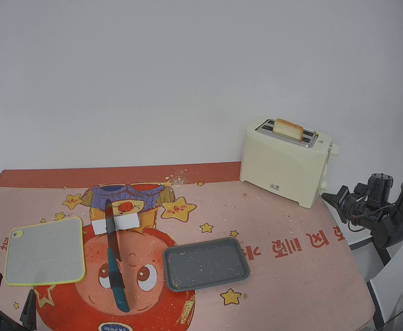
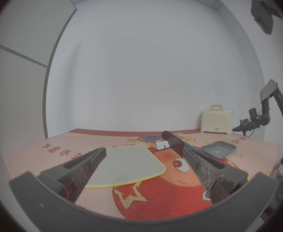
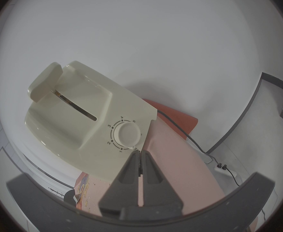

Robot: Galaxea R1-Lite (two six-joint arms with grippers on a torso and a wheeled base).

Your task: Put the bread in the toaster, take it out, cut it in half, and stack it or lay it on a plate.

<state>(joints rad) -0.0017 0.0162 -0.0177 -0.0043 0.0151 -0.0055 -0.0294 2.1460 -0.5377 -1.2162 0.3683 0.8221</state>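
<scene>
Head view: the bread [image 1: 288, 129], likely light and crumbly, is best pinched gently by its raised top. The right gripper [image 3: 140, 161] is pressed together, the left gripper [image 2: 144, 152] spread.

The toaster [image 1: 284, 166] is cream, and the bread [image 1: 288, 128] in it is golden-brown. The tablecloth [image 1: 265, 212] under the toaster is pink with a red far border, yellow stars and a red cartoon face. Left of the toaster, the tray [image 1: 205, 263] is dark grey with pale specks, the cutting board [image 1: 45, 250] pale grey rimmed yellow-green, and the knife [image 1: 113, 256] teal-handled.
</scene>
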